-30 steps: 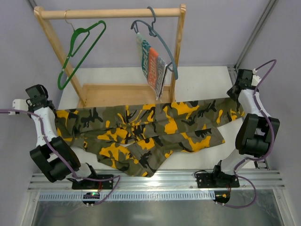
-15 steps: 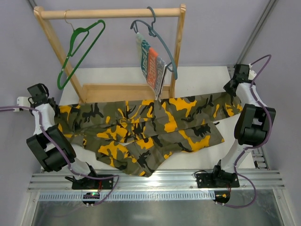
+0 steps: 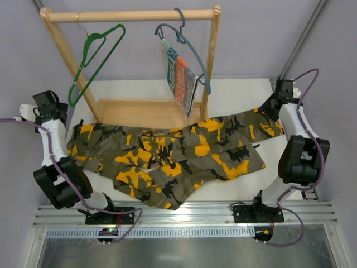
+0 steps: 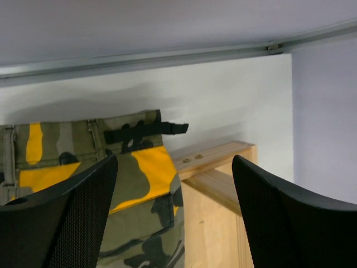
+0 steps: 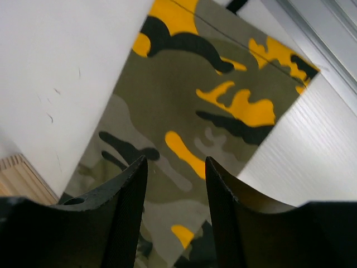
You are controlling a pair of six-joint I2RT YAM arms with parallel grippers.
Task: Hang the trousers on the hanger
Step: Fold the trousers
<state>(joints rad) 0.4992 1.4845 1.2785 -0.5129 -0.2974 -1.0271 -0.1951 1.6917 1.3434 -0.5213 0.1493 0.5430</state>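
One pair of trousers lies spread flat across the white table, in front of the base of the wooden rack. The fabric is a camouflage print of olive green, black and bright yellow-orange patches. The waistband sits at the left end, and the left wrist view shows belt loops and a black strap with a buckle there, just beside the rack's wooden foot. One leg stretches to the far right of the table. The other lies nearer the arms, and a fold of cloth reaches toward the near edge.

Two hangers hang from the rack's top rail. The thin bright green hanger is at the left, tilted, and well above and apart from the trousers. A thicker grey-blue hanger at the right carries one small striped cloth.

Two arms are in view. The left hand has its fingers spread wide over the waistband end and grips nothing. The right hand has its fingers parted over the leg hem, and the fabric lies flat beyond them, unpinched.
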